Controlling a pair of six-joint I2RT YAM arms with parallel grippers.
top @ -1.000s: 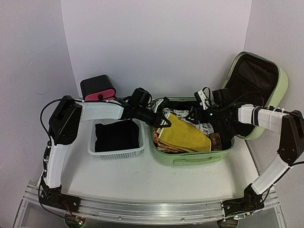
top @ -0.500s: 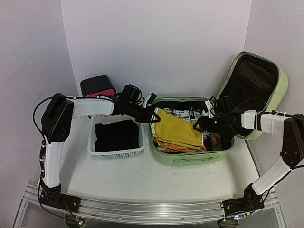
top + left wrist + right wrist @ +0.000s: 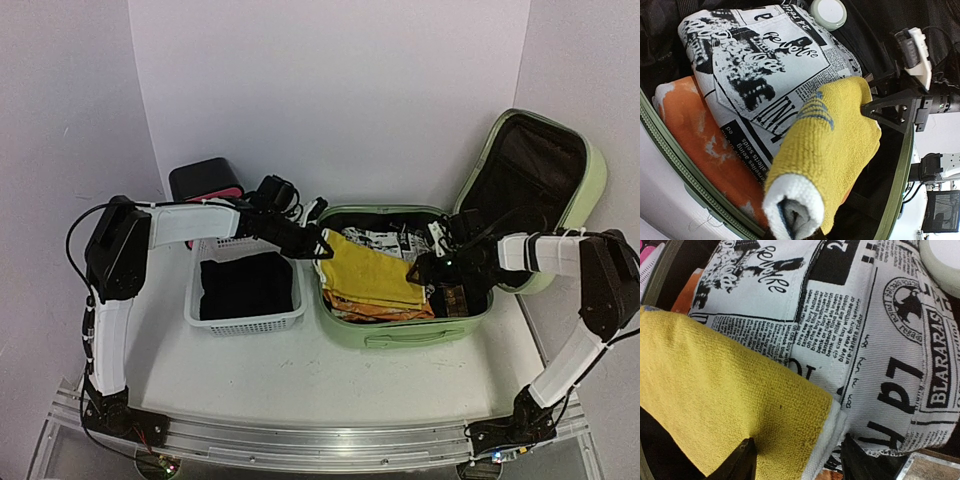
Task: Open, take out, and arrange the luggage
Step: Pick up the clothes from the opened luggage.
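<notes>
Now the right end effector [image 3: 418,270] hovers inside the open luggage [image 3: 400,335].

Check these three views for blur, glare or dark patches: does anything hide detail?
Top external: even light, sharp; the black lining in the luggage lid and the black cloth in the basket read as dark patches. Left wrist: yellow towel sharp, its near rolled end looks slightly soft. Right wrist: newsprint fabric crisp, fingers in dark silhouette at the bottom edge.

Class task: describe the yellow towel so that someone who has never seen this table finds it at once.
Find the open light-green luggage right of the white basket. Topmost inside is the yellow towel: bright yellow terry, unlike the newspaper-print fabric behind and the orange cloth beneath.
</notes>
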